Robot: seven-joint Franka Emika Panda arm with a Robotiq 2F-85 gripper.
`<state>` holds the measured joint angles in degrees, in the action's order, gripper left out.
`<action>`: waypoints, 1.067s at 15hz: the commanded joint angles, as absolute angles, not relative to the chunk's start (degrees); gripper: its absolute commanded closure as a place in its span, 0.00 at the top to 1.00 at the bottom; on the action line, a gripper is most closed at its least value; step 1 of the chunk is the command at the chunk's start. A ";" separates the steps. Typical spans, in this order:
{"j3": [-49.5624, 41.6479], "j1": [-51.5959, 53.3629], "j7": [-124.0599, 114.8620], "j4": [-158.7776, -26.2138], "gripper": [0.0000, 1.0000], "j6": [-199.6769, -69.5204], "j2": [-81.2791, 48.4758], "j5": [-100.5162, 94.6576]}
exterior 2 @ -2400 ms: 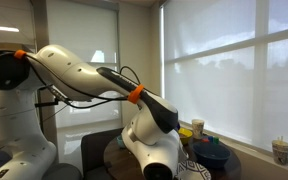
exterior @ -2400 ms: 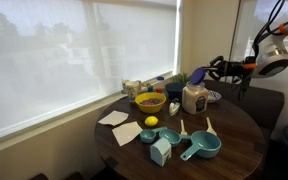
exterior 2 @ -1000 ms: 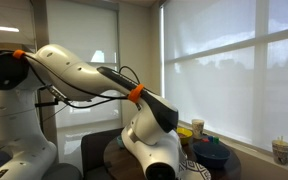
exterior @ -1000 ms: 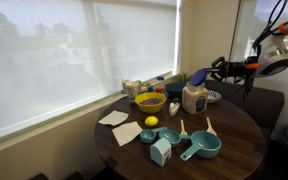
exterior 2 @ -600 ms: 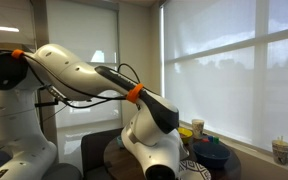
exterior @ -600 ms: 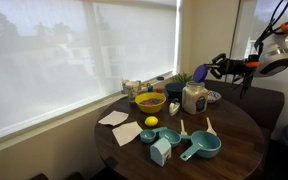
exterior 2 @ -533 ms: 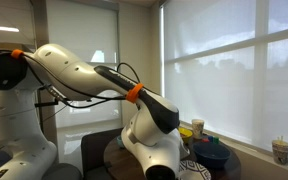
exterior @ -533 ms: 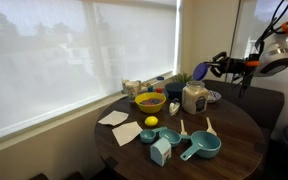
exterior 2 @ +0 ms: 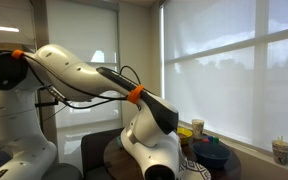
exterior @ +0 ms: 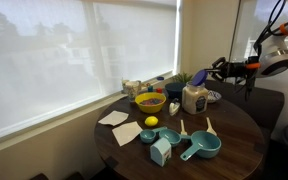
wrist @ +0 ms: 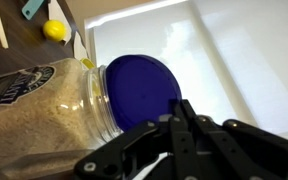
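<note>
Now | claw (wrist: 178, 112) pressed together on edge of blue lid (wrist: 139, 95) of jar (wrist: 39, 105) | judged: go slow with lid; jar may tip.

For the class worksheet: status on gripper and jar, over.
Gripper shut, blue lid held by its edge. Jar just ahead of it, lid tilted up off its mouth. Lemon farther off, jar and lid in between.

In the wrist view the jar (wrist: 39, 100) just ahead of the claw (wrist: 177, 110) runs off the left and bottom edges, and its label (wrist: 19, 85) is too blurred to read. In an exterior view the arm (exterior 2: 149, 135) hides the claw and most of the table (exterior 2: 102, 150). In an exterior view the claw (exterior: 217, 68) is too small and dark to tell whether it touches anything.
</note>
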<state>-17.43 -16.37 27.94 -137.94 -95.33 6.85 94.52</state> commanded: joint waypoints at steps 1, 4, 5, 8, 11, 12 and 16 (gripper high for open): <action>-17.16 -16.81 28.30 -137.72 0.01 -94.10 7.29 94.96; -17.17 -16.85 29.69 -137.08 0.01 -94.18 7.58 95.76; -17.12 -16.80 29.91 -136.98 0.01 -94.33 7.85 96.37; -16.59 -16.44 29.72 -135.85 0.01 -93.92 9.44 96.37; -15.38 -15.93 27.31 -133.79 0.01 -94.08 11.56 94.43; -14.74 -15.73 25.90 -133.01 0.01 -94.64 12.42 93.36; -12.10 -15.23 16.86 -129.38 0.01 -95.57 15.64 84.17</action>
